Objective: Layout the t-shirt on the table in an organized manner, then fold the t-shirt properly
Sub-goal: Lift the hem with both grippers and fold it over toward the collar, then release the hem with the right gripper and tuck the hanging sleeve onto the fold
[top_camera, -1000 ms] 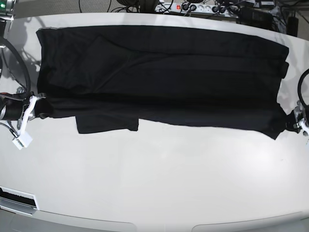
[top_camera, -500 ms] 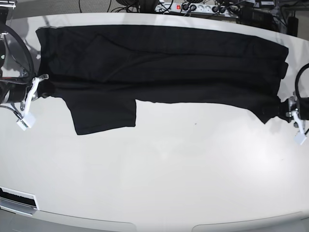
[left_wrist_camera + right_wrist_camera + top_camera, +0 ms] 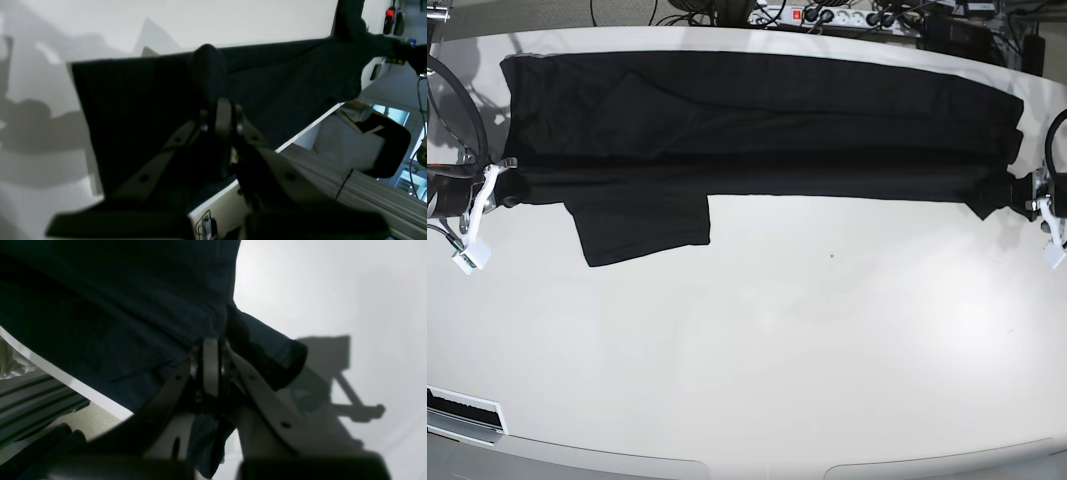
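Note:
The black t-shirt [image 3: 757, 120] lies stretched across the far half of the white table [image 3: 777, 350], its near edge lifted and pulled taut in a straight line. A sleeve [image 3: 642, 225] hangs out below that line at the left. My right gripper [image 3: 499, 187] is shut on the shirt's left end, with fabric [image 3: 133, 306] bunched in its jaws in the right wrist view. At the shirt's right end my left gripper [image 3: 1025, 193] is shut on the cloth, and dark fabric [image 3: 133, 110] wraps over its fingertips [image 3: 223, 113].
A power strip and cables [image 3: 827, 15] lie beyond the table's far edge. A small dark speck [image 3: 831, 255] marks the tabletop. A white bracket is fixed to the right gripper. Bare tabletop fills the near half.
Both grippers have carried the shirt's near edge away from me, toward the far side. The sagging front edge is now pulled into a straight taut line.

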Robot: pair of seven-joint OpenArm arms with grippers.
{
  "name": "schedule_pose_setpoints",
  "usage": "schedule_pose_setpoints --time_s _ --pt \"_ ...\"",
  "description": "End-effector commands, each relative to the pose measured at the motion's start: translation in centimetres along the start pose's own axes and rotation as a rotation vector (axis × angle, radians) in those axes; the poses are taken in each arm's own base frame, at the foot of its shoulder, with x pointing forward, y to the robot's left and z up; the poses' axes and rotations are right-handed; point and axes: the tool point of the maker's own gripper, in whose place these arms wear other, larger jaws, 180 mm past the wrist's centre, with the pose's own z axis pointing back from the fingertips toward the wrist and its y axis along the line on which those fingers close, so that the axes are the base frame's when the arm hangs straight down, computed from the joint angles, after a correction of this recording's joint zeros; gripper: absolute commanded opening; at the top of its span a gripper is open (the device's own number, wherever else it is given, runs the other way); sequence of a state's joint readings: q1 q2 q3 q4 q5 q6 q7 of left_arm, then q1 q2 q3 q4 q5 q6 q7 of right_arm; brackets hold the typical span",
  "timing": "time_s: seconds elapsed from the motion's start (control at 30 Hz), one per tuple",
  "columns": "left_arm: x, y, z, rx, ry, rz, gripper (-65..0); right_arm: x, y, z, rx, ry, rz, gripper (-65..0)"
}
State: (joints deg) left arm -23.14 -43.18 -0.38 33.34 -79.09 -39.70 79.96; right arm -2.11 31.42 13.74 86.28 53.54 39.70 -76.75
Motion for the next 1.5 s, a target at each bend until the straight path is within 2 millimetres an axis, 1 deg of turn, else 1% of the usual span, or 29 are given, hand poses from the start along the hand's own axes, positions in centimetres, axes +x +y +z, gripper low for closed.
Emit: schedule_pose_setpoints --time_s 0.0,0.1,0.13,0.2,0.3,0.33,0.37,0.4,0.43,0.47,0.5,0.53,0.57,0.63,0.7,0.77,0.83,0.93,0.97,1.07,1.13,1.23,1.33,1.47 --pt "1.2 0.1 1.7 0.017 -0.035 -0.021 -65.0 0.9 -0.8 1.2 -0.031 -0.022 0.027 -65.0" --pt "0.0 0.7 1.7 0.026 -0.013 -0.005 -65.0 0.1 -0.7 0.9 -0.027 -0.006 0.02 -65.0" --pt "-0.6 0.9 1.6 0.03 -0.002 0.002 -65.0 -0.4 -0.8 0.8 -0.034 0.009 0.017 -65.0" --pt "-1.3 1.3 1.3 0.032 0.006 0.015 -65.0 -0.6 -1.1 0.8 -0.051 0.016 0.018 -65.0" --pt "-0.6 1.8 1.2 0.054 -0.052 0.016 -65.0 0.0 -1.3 0.8 -0.062 -0.015 0.021 -65.0" --pt "-0.4 2.0 1.3 0.067 -0.062 0.012 -65.0 0.1 -1.3 0.8 -0.062 -0.023 0.022 -60.7" --pt "-0.3 2.1 1.3 0.069 -0.072 0.011 -65.0 0.1 -1.3 0.8 -0.062 -0.022 0.022 -52.8" --pt "-0.2 2.1 1.4 0.071 -0.076 0.011 -60.3 0.1 -1.3 0.8 -0.062 -0.022 0.022 -43.9" --pt "-0.2 2.2 1.6 0.074 -0.077 0.011 -52.3 0.1 -1.3 0.8 -0.062 -0.023 0.022 -35.0" --pt "-0.2 2.2 1.7 0.076 -0.077 0.011 -43.9 0.3 -1.4 0.9 -0.064 -0.027 0.024 -28.0" --pt "-0.1 2.2 1.7 0.077 -0.079 0.011 -36.7 0.8 -1.5 1.0 -0.068 -0.036 0.028 -23.5" --pt "0.0 2.2 1.7 0.076 -0.086 0.01 -31.3 1.3 -1.7 1.2 -0.073 -0.047 0.033 -21.8" --pt "0.1 2.2 1.7 0.075 -0.092 0.01 -28.3 2.0 -1.9 1.5 -0.081 -0.063 0.023 -21.7" --pt "0.3 2.1 1.6 0.073 -0.097 0.009 -27.7 3.7 -2.4 2.1 -0.099 -0.102 -0.005 -21.7" --pt "0.4 2.1 1.6 0.074 -0.104 0.009 -27.7 5.6 -2.3 2.6 -0.088 -0.163 -0.031 -21.7" --pt "0.4 2.1 1.6 0.074 -0.105 0.009 -27.7 6.9 -2.1 2.6 -0.08 -0.234 -0.069 -21.7" --pt "0.5 2.1 1.6 0.073 -0.11 0.008 -27.7 7.6 -2.1 1.9 -0.094 -0.286 -0.099 -21.7" --pt "0.9 2.1 1.7 0.073 -0.133 0.007 -27.7 8.3 -2.3 0.2 -0.124 -0.349 -0.181 -21.7" --pt "1.0 2.1 1.7 0.073 -0.137 0.007 -27.7 8.2 -2.4 -0.6 -0.128 -0.36 -0.204 -21.7" --pt "1.0 2.1 1.6 0.071 -0.137 0.007 -27.7 7.5 -2.8 -3.2 -0.13 -0.35 -0.276 -21.7" --pt "1.0 2.1 1.6 0.071 -0.137 0.007 -27.7 6.9 -2.7 -5.3 -0.098 -0.317 -0.319 -21.7" --pt "1.0 2.1 1.6 0.071 -0.137 0.008 -27.7 6.4 -2.1 -8.3 -0.026 -0.293 -0.414 -21.7" --pt "1.0 2.1 1.6 0.07 -0.138 0.007 -27.7 6.6 -1.2 -10.6 0.056 -0.277 -0.459 -21.7" --pt "1.0 2.1 1.6 0.071 -0.138 0.008 -27.7 7.6 0.2 -11.9 0.133 -0.279 -0.454 -21.8"
